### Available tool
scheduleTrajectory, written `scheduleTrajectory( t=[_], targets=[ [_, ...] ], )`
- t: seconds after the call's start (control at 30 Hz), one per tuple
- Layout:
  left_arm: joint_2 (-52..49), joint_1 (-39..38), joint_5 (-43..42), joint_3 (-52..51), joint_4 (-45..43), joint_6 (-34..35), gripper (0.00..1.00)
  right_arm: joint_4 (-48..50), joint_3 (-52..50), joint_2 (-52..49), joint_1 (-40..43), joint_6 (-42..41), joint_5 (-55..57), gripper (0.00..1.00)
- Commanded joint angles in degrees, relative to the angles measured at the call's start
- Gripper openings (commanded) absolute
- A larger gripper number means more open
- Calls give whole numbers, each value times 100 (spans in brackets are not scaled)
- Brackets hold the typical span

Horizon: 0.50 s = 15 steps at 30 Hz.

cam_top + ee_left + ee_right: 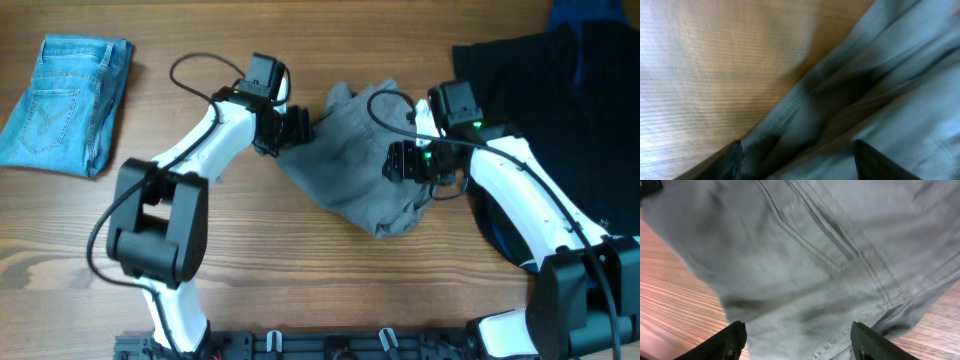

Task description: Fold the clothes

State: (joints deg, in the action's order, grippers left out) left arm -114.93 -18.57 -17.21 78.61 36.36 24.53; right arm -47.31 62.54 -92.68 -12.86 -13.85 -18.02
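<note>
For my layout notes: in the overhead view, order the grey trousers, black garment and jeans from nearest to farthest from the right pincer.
1. Grey trousers, directly under the right pincer.
2. Black garment, just to its right.
3. Jeans, far off to the left, beyond the other arm.

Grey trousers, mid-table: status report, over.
Left tool open at left edge of crumpled grey cotton trousers. Right tool open over their right side. Trousers unfolded. Large black garment under right arm.
</note>
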Motion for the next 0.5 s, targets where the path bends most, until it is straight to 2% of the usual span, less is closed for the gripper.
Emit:
scheduleTrajectory(
  t=[0.0, 0.1, 0.17, 0.3, 0.33, 0.47],
  targets=[
    [-262, 31, -527, -22, 748, -13, 64, 282, -505, -76, -20, -166, -155, 72],
    [-262, 31, -529, -22, 1569, -31, 58, 986, -1049, -76, -20, -151, -48, 72],
    [-262, 31, -529, -22, 2177, -28, 57, 1526, -1429, -76, -20, -160, 365, 72],
    [-260, 31, -529, -22, 2938, -31, 56, 2262, -1773, -76, 7, -157, 1582, 73],
    [-170, 37, -527, -22, 3136, -33, 55, 2562, -1773, -74, 101, -155, 2273, 73],
    [173, 87, -505, -22, 2756, -31, 55, 2815, -1773, -74, 160, -153, 1987, 73]
  ],
)
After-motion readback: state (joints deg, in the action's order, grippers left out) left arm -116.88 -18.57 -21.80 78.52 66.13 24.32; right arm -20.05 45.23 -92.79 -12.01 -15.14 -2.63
